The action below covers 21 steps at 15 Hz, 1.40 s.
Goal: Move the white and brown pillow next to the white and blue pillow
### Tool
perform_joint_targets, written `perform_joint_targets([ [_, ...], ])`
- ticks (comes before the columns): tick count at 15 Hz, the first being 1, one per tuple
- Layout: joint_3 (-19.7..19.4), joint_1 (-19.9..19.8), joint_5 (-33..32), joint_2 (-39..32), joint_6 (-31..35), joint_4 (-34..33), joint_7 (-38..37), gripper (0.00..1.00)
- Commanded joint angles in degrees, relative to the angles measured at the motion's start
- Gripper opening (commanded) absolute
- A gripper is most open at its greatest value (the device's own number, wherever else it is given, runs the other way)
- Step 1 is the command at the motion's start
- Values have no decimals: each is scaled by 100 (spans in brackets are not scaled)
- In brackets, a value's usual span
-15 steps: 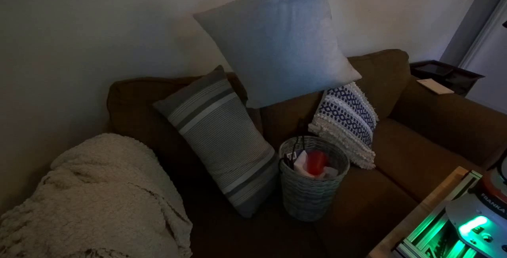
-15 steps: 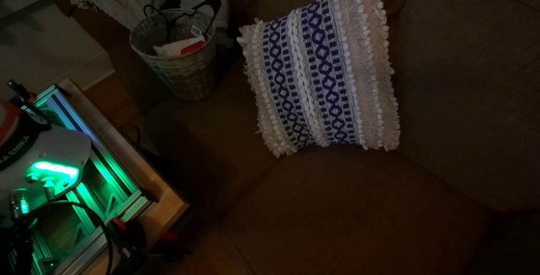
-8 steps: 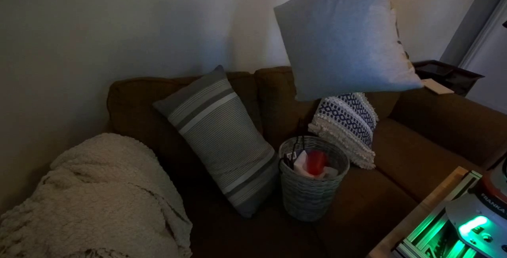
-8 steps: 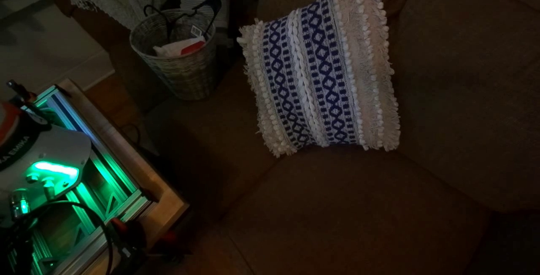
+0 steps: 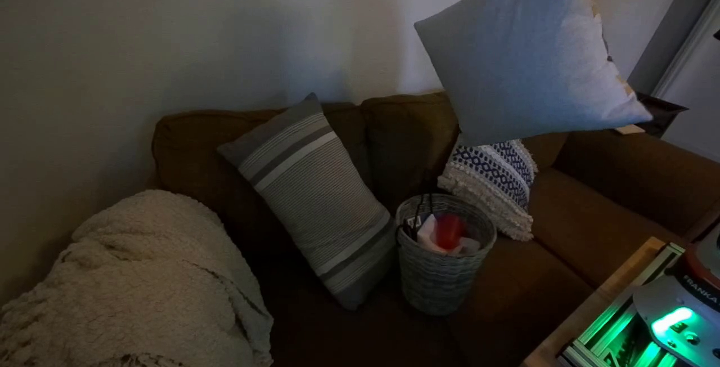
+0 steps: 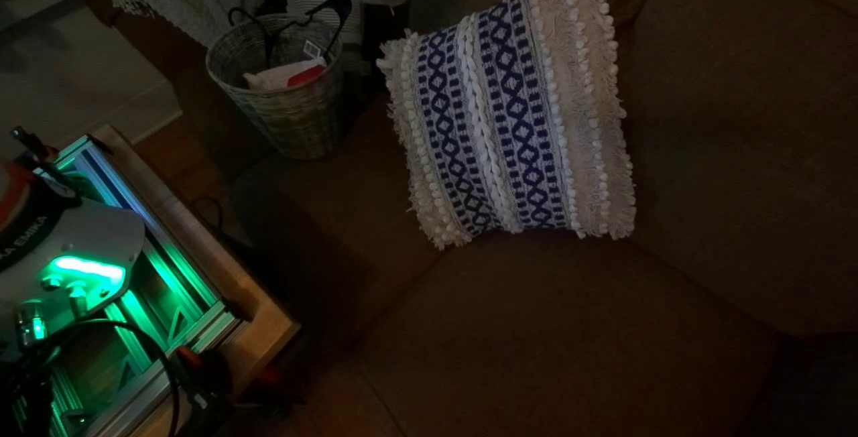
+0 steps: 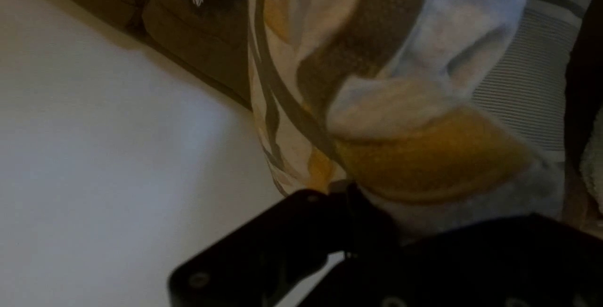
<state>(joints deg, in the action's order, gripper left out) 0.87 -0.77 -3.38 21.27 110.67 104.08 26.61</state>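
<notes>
Base: pale grey | Band: black, reads FRANKA | Ring: orange-red | Light strip: glows green | Gripper: black, round screw heads

Dimly lit brown sofa along a pale wall, dark table just beside its armrest.

In an exterior view, the white and brown pillow is hanging tilted, upper right, partly hiding the navy-banded white and blue pillow below.
</notes>
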Motion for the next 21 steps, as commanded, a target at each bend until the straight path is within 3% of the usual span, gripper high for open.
perform_joint_targets([
  [1, -145, -196, -837, 31, 67, 263, -531, 2],
  [4, -355, -419, -1466, 207, 3, 668, -841, 2],
  [11, -898, -1182, -2659, 681, -567, 841, -1319, 2],
  [14, -993, -1564, -3334, 905, -655, 1363, -1834, 2],
  [21, -1184, -1920, -3113, 1168, -1581, 3144, -3744, 2],
])
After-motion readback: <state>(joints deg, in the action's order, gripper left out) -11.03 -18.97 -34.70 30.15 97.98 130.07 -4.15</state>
